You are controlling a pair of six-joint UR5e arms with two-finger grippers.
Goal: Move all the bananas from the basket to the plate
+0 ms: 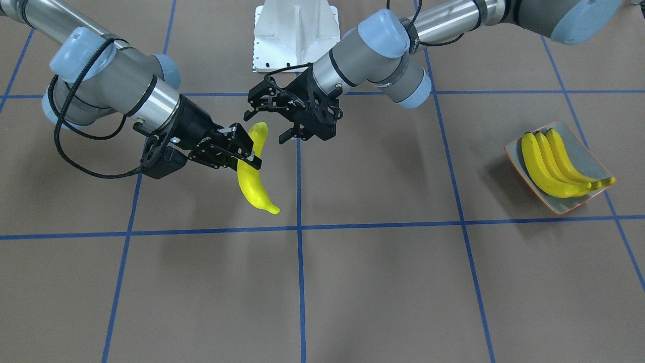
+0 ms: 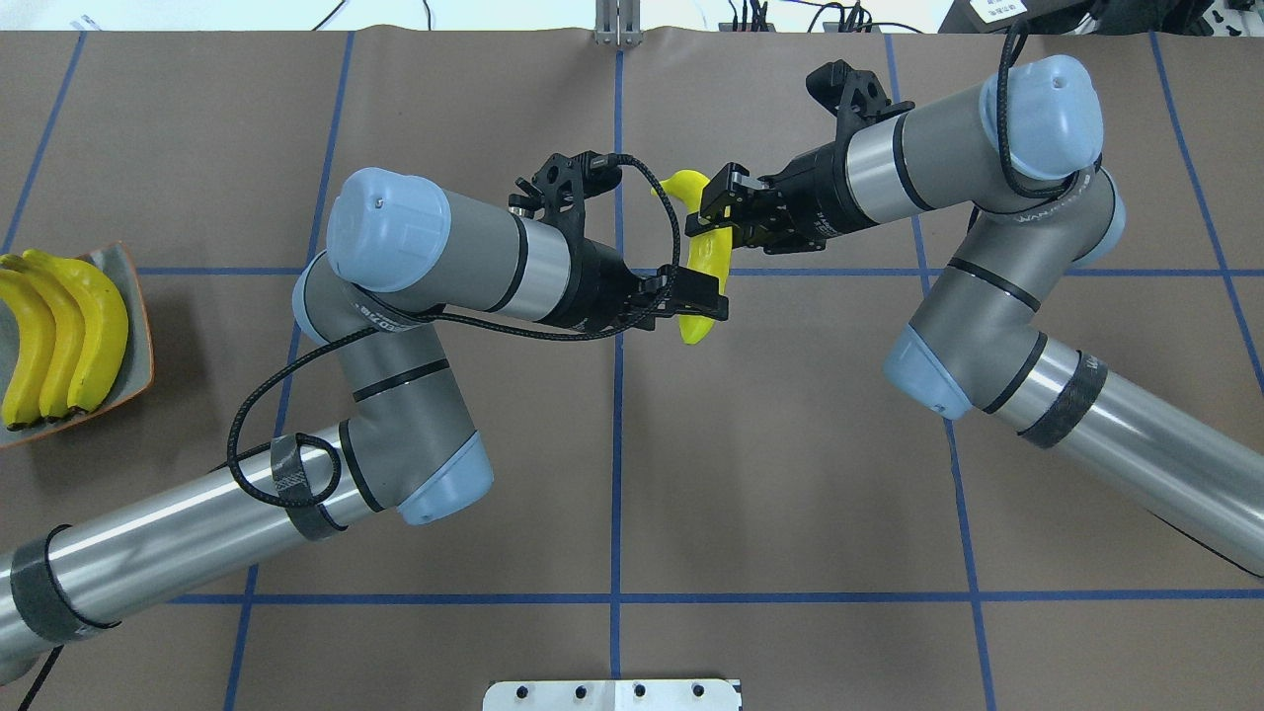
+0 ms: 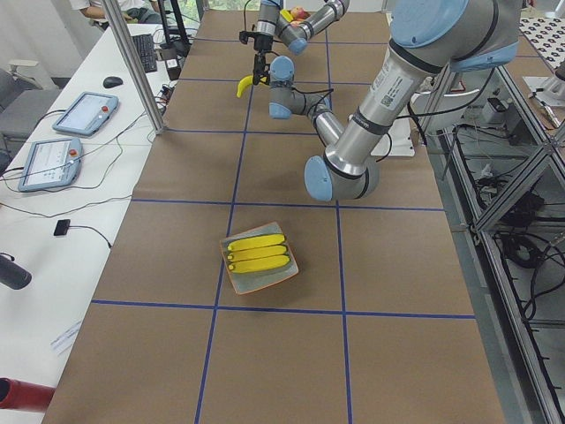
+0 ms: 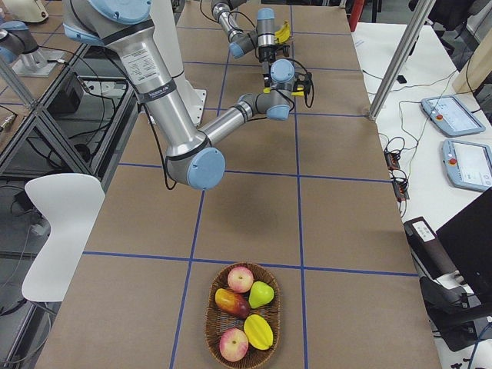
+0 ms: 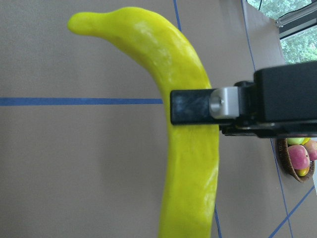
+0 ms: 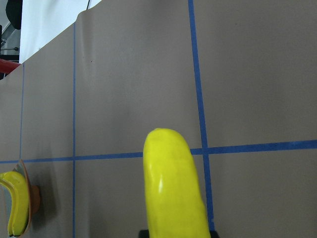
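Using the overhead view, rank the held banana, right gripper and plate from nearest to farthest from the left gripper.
1. held banana, right at the left gripper.
2. right gripper, just beyond, clamping it.
3. plate, far left edge.

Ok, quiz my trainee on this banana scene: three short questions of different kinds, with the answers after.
1. True or false: the plate holds three bananas.
2. Which claw grips the banana in the air?
3. How many bananas show in the basket: A none, B one, C two?
Key: 1 true. 2 the right claw. 3 A.
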